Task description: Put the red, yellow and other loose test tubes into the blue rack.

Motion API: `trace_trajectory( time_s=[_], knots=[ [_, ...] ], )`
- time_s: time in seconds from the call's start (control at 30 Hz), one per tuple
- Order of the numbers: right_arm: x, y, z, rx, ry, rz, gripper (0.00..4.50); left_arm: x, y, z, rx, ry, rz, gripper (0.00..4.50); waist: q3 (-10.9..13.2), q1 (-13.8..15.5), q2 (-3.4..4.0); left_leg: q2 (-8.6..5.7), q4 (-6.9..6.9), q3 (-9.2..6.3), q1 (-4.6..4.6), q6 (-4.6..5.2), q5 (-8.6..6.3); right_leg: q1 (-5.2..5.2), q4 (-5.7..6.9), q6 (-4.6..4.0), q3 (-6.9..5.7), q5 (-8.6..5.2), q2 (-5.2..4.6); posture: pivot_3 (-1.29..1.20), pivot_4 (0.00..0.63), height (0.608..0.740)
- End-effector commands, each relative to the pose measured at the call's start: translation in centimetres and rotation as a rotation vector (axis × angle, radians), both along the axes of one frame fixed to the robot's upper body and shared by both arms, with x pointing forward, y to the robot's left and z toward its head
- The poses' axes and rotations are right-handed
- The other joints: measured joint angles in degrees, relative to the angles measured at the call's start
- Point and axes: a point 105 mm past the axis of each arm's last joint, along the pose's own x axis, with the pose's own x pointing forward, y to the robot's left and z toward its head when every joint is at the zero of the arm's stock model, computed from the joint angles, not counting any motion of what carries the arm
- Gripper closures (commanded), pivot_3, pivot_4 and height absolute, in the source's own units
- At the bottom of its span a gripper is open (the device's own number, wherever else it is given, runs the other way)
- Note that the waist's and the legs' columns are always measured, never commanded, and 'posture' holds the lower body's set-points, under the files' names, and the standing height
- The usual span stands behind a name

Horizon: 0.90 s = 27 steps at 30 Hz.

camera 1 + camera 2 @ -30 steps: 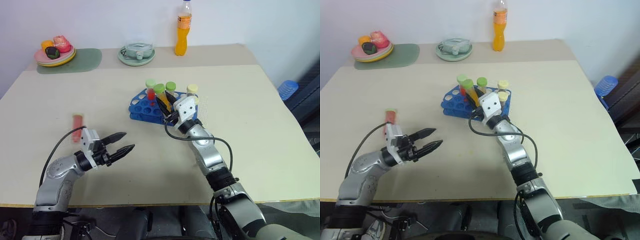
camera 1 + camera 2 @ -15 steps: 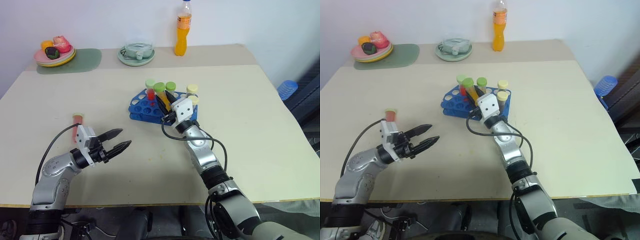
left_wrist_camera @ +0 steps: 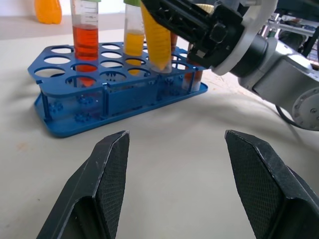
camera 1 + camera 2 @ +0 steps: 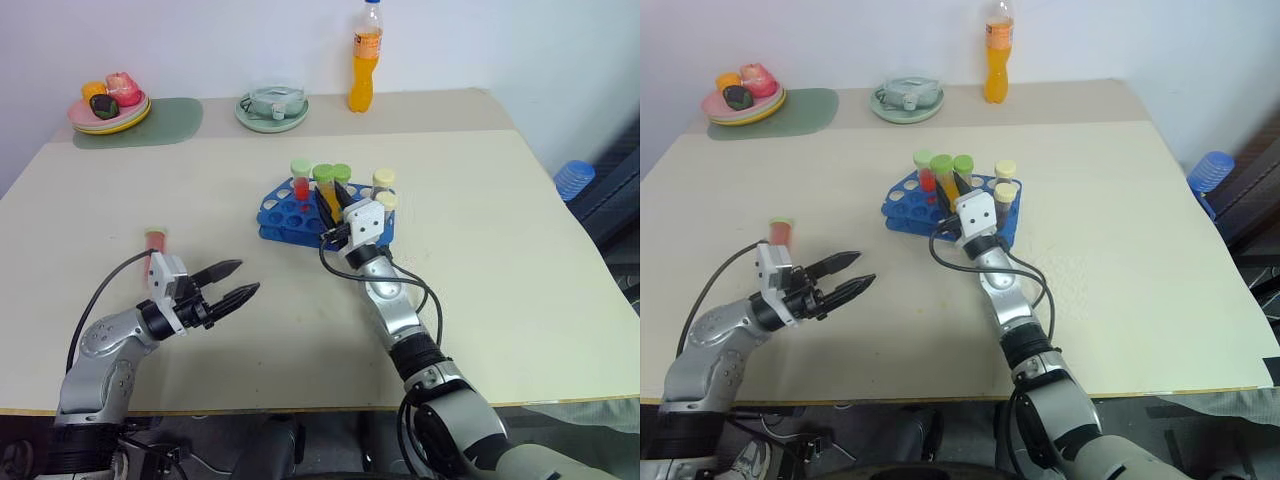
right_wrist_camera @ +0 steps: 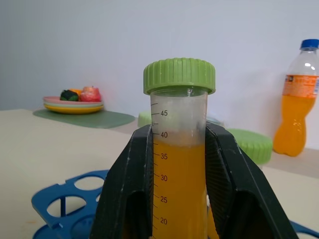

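On the near left of the table the left gripper hovers with its fingers spread about halfway and nothing between them. Just behind it, slightly farther left, a red tube waits outside the rack. It should handle as a light, rigid plastic cylinder, smooth-walled and likely slippery, so I would pinch it across the barrel just under the cap; whether it stands or lies I cannot tell.

Near the middle sits the blue rack, already holding a red tube with a green cap, a second green-capped tube and two cream-capped ones toward its right end. Over the rack's near side the right gripper is clamped tight on the yellow-orange tube, fingers squeezing the barrel below the green screw cap. The liquid fills most of it, so it carries some weight for its size, yet the stiff wall tolerates a firm squeeze.

Compared with a second ago, the held tube stands more upright above the rack holes, the right wrist having tipped upward. The left arm hangs in much the same place, and the loose red tube shows clear behind it rather than blurred.
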Motion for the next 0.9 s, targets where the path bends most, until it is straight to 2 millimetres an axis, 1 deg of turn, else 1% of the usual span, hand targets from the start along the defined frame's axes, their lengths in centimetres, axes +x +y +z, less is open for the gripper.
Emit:
trace_trajectory(
  time_s=[0.03, 0.1, 0.33, 0.47, 0.53, 0.57, 0.7, 0.73, 0.83, 0.9],
  knots=[
    [0.3, -1.2, -0.7, 0.009, 0.005, -0.075, 3.62, 0.0, 0.7, 1.6, -0.029, -0.055, 0.041, 1.37, 0.0, 0.08, 0.0, 0.0, 0.0, 0.0, 0.0, 0.0, 0.0, 0.0, 0.0, 0.0, 0.0, 0.0, 0.0, 0.0, 0.15, 0.74],
    [0.3, -1.3, -1.0, 0.0, 0.001, -0.096, 3.62, 0.1, 0.9, 1.7, -0.042, -0.058, 0.056, 1.37, 0.0, 0.18, 0.0, -0.01, 0.01, -0.01, 0.01, 0.0, 0.0, 0.01, 0.0, 0.0, 0.0, 0.0, 0.0, 0.0, 0.15, 0.74],
    [0.1, -1.6, -1.0, 0.028, -0.021, -0.12, 3.62, 0.3, 1.4, 2.1, -0.068, -0.061, 0.091, 1.37, 0.0, 0.31, 0.0, -0.03, 0.01, -0.02, 0.04, 0.0, 0.0, 0.06, 0.0, 0.0, 0.0, 0.0, -0.01, 0.0, 0.15, 0.74],
    [0.1, -1.4, -1.5, 0.058, 0.017, -0.1, 3.62, 0.3, 1.5, 2.2, -0.066, -0.061, 0.098, 1.37, 0.0, 0.26, 0.0, -0.02, 0.01, -0.02, 0.04, 0.0, 0.0, 0.07, 0.0, 0.0, 0.0, 0.0, -0.01, 0.0, 0.15, 0.74],
    [0.1, -1.4, -1.5, 0.067, 0.018, -0.094, 2.69, 0.3, 1.6, 2.3, -0.066, -0.062, 0.101, 1.37, 0.0, 0.18, 0.0, -0.02, 0.01, -0.02, 0.04, 0.0, 0.0, 0.07, 0.0, 0.0, 0.0, 0.0, 0.0, 0.0, 0.15, 0.74],
    [0.0, -1.3, -1.5, 0.074, 0.02, -0.089, 2.37, 0.3, 1.6, 2.3, -0.066, -0.063, 0.102, 1.37, 0.0, 0.13, 0.0, -0.02, 0.01, -0.02, 0.04, 0.0, 0.0, 0.07, 0.0, 0.0, 0.0, 0.0, 0.0, 0.0, 0.15, 0.74],
    [-0.1, -1.3, -1.3, 0.064, 0.005, -0.09, 0.41, 0.4, 1.6, 2.4, -0.068, -0.066, 0.107, 1.37, 0.0, -0.13, 0.01, 0.01, -0.01, -0.01, 0.04, 0.0, 0.0, 0.05, 0.0, 0.0, 0.01, 0.0, 0.04, 0.0, 0.15, 0.74],
    [-0.1, -1.2, -1.2, 0.051, -0.007, -0.09, 0.06, 0.4, 1.6, 2.4, -0.068, -0.067, 0.108, 1.37, 0.0, -0.06, 0.01, 0.02, -0.01, -0.02, 0.04, -0.02, 0.01, 0.04, 0.0, 0.0, 0.01, 0.0, 0.05, 0.0, 0.15, 0.74],
    [-0.3, -1.2, -0.7, -0.008, -0.058, -0.112, 0.06, 0.6, 1.4, 2.6, -0.074, -0.07, 0.111, 1.37, 0.0, 0.01, 0.01, -0.02, 0.0, -0.02, 0.04, -0.01, 0.01, 0.05, -0.01, 0.0, 0.01, 0.0, 0.02, 0.0, 0.15, 0.74],
    [-0.4, -1.1, -0.5, -0.031, -0.08, -0.095, 0.06, 0.6, 1.4, 2.6, -0.078, -0.072, 0.113, 1.37, 0.0, -0.04, 0.01, -0.02, 0.0, -0.02, 0.04, -0.01, 0.01, 0.04, 0.0, 0.0, 0.02, 0.0, 0.03, 0.0, 0.15, 0.74]
  ],
)
